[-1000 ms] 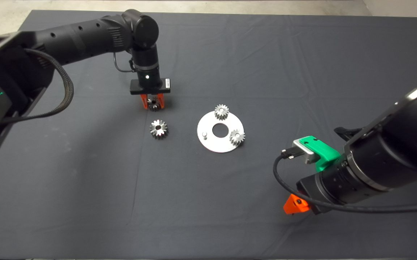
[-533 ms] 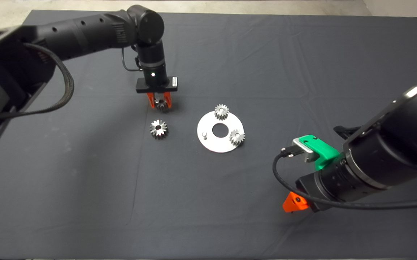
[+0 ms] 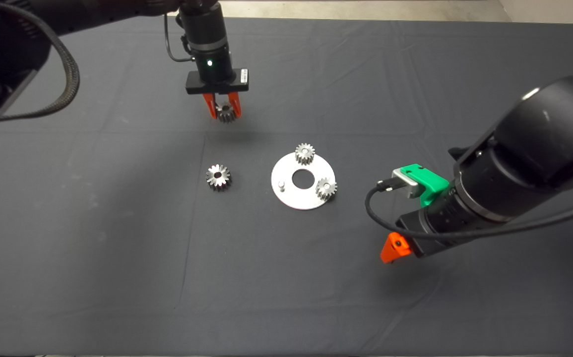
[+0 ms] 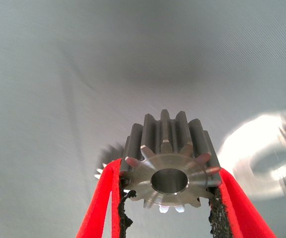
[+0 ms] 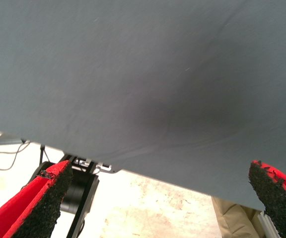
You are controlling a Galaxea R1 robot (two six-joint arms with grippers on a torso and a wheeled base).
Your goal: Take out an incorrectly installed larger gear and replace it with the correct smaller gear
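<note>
Wrist view: smaller gear (image 4: pixel 171 166) bore

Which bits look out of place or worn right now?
Two things. The larger gear lies loose on the mat, off the round plate, whose bare pin carries no gear. The black pads on the left claw, gripping the smaller gear, look frayed at the edges.

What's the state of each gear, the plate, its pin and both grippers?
Left gripper: shut on a small gear, raised off the mat.
Large gear: loose on the mat, beside the plate.
Plate: flat, two small gears mounted.
Pin: bare.
Right gripper: open, empty.
</note>
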